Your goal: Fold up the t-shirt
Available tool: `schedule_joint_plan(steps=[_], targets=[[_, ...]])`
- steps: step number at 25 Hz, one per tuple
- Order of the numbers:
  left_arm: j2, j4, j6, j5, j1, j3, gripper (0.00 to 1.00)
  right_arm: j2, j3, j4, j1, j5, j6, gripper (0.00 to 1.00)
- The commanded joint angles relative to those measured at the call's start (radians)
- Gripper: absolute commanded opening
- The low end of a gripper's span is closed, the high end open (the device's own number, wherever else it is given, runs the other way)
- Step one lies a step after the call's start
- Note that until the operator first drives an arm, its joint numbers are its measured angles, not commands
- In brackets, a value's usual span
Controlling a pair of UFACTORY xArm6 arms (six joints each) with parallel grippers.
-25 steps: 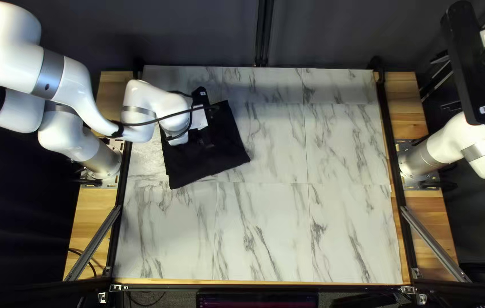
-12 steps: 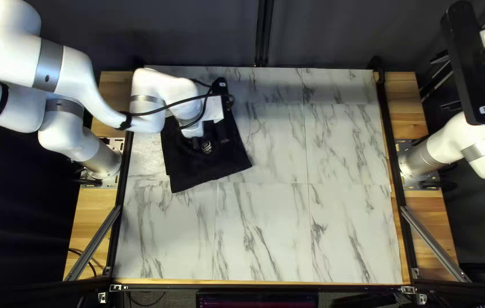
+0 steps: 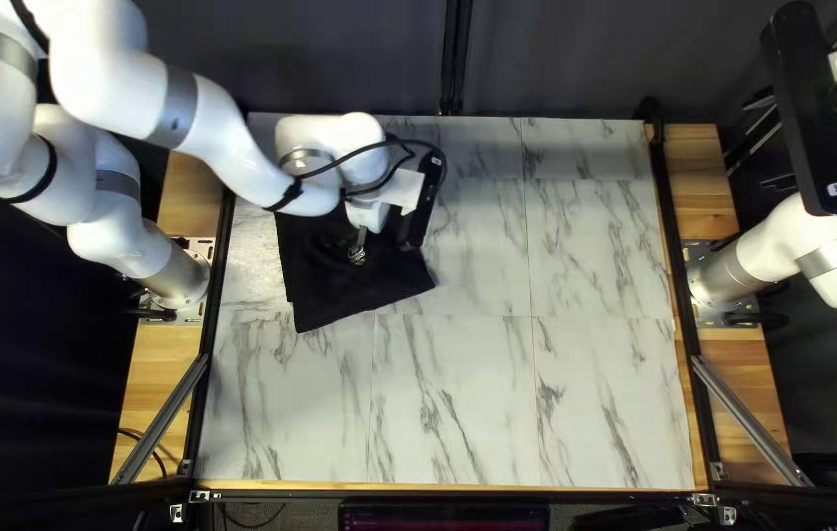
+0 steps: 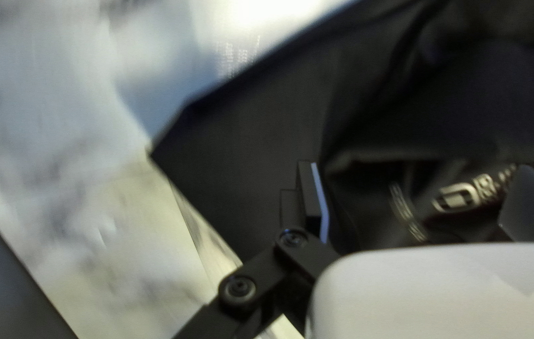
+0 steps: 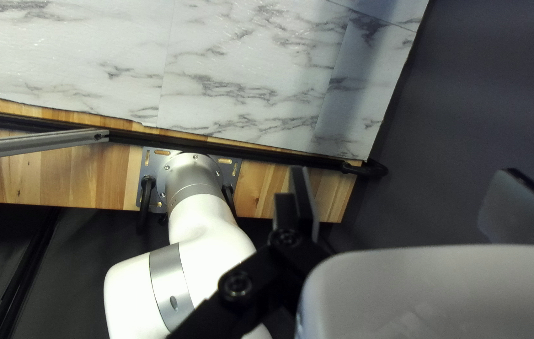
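Top left view puts the t-shirt (image 3: 340, 295), a compact dark packet, at the left of the bench (image 3: 458, 393), beneath my left arm (image 3: 207, 118). The left tool (image 4: 419, 182) is spread wide over it, gripping nothing; the right tool (image 5: 405, 182) is parted too, well apart from the cloth. Best, I judge, to rise straight up before travelling, lest loose folds snag beside the pale print (image 4: 468, 196). No container shows.

Blurred lettering (image 4: 463, 197) on black T-shirt (image 4: 248, 119)
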Motion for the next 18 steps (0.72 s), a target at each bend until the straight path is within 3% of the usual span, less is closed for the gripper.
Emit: schedule_joint_plan(steps=[1, 7, 8, 9, 10, 18], targets=[[0.019, -0.044, 0.088, -0.015, -0.013, 0.015, 1.0, 0.0, 0.0, 0.0, 0.0, 0.0, 0.0, 1.0], [0.051, -0.075, 0.139, -0.004, -0.046, -0.003, 1.0, 0.0, 0.0, 0.0, 0.0, 0.0, 0.0, 1.0], [0.056, -0.077, 0.143, -0.002, -0.049, -0.006, 0.78, 0.0, 0.0, 0.0, 0.0, 0.0, 0.0, 1.0], [0.059, -0.079, 0.147, 0.0, -0.05, -0.01, 0.43, 0.0, 0.0, 0.0, 0.0, 0.0, 0.0, 1.0], [0.065, -0.08, 0.148, 0.001, -0.054, -0.015, 0.0, 0.0, 0.0, 0.0, 0.0, 0.0, 0.0, 1.0], [0.038, -0.055, 0.122, 0.013, -0.055, -0.007, 0.0, 0.0, 0.0, 0.0, 0.0, 0.0, 0.0, 1.0]])
